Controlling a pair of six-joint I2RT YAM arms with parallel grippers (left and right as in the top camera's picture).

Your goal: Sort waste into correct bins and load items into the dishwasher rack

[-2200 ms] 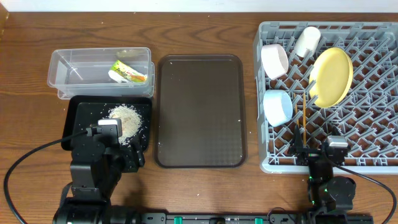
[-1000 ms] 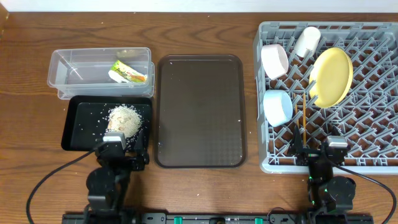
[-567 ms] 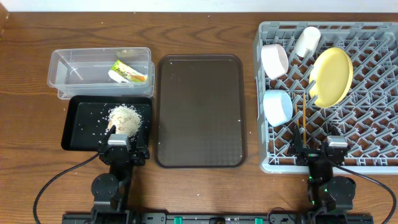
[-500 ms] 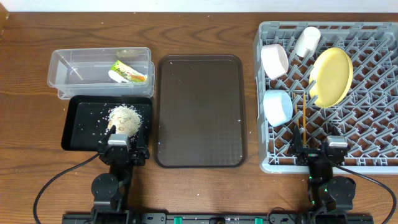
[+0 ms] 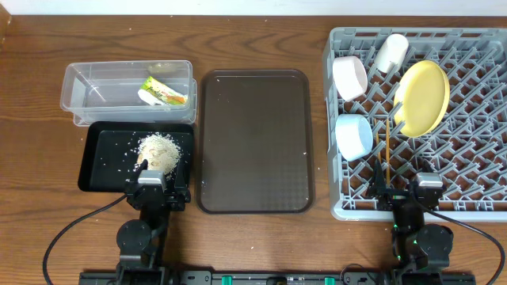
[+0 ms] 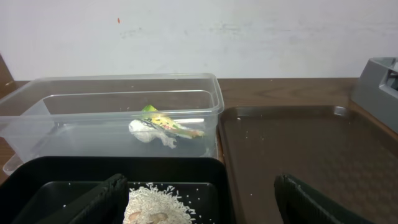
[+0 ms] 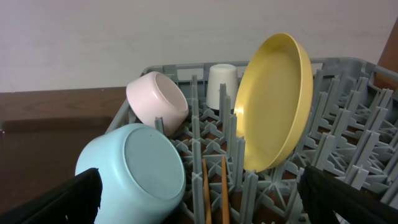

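Observation:
The snack wrapper (image 5: 164, 91) (image 6: 165, 124) lies in the clear tub (image 5: 79, 99) (image 6: 74, 118). Rice scraps (image 5: 158, 150) (image 6: 155, 202) are piled in the black tray (image 5: 99, 170). My left gripper (image 5: 157, 192) (image 6: 200, 186) stands open and empty at that tray's near edge, its jaws on either side of the rice. In the grey rack (image 5: 475, 158) stand the yellow plate (image 5: 422, 97) (image 7: 273, 102), white bowl (image 5: 349, 77) (image 7: 158, 99), blue bowl (image 5: 353, 136) (image 7: 137, 171), cup (image 5: 390, 52) (image 7: 221, 84) and chopsticks (image 5: 386, 150) (image 7: 214, 193). My right gripper (image 5: 410, 198) (image 7: 200, 180) is open and empty at the rack's front edge.
A large brown serving tray (image 5: 253, 142) (image 6: 298, 143) lies between the bins and the rack, with a few stray rice grains on it. Bare wooden table surrounds everything.
The left arm has turned and come down a little at the black tray's near edge. In the last half second nothing moves. The right arm has stayed put.

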